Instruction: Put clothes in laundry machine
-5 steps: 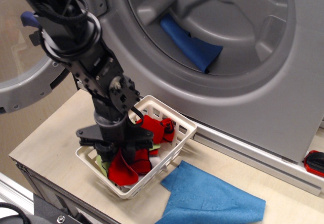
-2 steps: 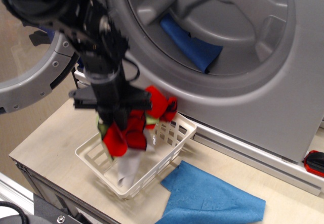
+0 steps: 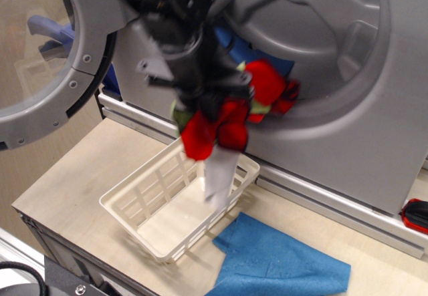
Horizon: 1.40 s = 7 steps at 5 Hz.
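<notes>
jaws clamped on the clothes, a blurred red, green and white bundle hanging in the air above the white basket, just in front of the laundry machine drum rim. flat blue cloth on the bench beside the basket.

Clothes: bundle of soft fabric, motion-blurred; bright red garment with dark trim, light green piece, white/grey piece hanging lowest.
Clothes position: suspended in air before the drum opening's lower rim.
Laundry machine: grey-silver front-loader; door swung open at left; drum paddles visible.
</notes>
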### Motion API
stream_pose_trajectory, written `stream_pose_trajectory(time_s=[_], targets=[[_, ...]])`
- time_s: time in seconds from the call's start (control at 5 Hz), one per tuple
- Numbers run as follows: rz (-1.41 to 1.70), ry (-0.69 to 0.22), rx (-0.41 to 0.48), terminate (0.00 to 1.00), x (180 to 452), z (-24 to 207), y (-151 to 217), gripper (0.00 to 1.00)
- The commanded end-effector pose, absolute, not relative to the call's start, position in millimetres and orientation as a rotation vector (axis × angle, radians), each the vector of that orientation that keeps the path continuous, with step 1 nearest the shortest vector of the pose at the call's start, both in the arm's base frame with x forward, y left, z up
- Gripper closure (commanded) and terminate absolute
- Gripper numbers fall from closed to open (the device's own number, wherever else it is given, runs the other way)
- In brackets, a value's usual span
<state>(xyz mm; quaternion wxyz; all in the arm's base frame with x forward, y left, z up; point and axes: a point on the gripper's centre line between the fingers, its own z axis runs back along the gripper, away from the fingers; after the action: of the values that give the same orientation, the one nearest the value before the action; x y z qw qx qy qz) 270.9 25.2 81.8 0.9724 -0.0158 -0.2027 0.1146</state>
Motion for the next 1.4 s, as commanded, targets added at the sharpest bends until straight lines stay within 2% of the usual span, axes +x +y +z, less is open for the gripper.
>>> stream_pose_trajectory(time_s=[0.0,0.2,0.8,1.0,1.2], targets=[[0.227,-0.591,-0.047,0.00,314.8,129.0,15.3,1.00],[0.241,-0.646,-0.039,0.00,335.5,132.1,14.2,1.00],[0.234,-0.741,0.017,0.00,376.5,100.3,15.5,1.00],[0.246,-0.716,0.022,0.00,376.6,97.3,16.9,0.00],[0.262,-0.720,0.001,0.00,364.1,98.1,17.8,0.00]])
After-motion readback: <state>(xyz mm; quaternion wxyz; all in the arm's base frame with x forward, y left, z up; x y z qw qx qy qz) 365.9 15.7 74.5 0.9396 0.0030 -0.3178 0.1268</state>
